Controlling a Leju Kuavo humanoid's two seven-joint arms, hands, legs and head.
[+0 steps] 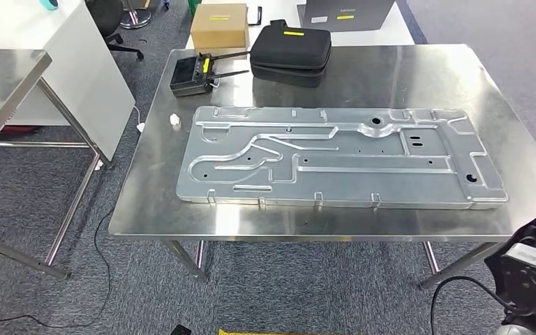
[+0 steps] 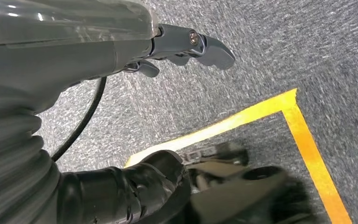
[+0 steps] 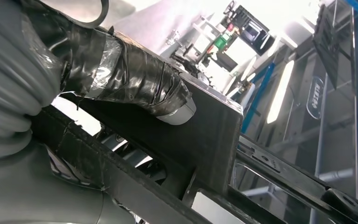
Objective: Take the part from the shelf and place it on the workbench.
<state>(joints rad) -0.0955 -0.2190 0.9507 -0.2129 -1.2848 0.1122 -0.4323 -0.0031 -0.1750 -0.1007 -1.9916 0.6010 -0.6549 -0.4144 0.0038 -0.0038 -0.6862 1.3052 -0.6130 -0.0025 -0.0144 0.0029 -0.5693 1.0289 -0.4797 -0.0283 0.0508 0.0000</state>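
Hanging over the grey carpet (image 2: 270, 51), the left hand (image 2: 168, 42) holds nothing, its fingers loosely extended. Forward of both hands, the part (image 1: 335, 157), a broad stamped metal panel, lies flat on the workbench (image 1: 405, 73). It looks thin, stiff and smooth, likely awkward rather than heavy, with sharp rims, so the long near edge by the small tabs seems the safest hold. The right hand (image 3: 126, 79) lies with its taped thumb against a dark plate (image 3: 214, 130); I cannot tell whether it grips anything.

Black zippered case (image 1: 291, 52) beside a black radio handset (image 1: 192, 74); cardboard box (image 1: 219, 25) behind them; white desk (image 1: 56, 63) left.
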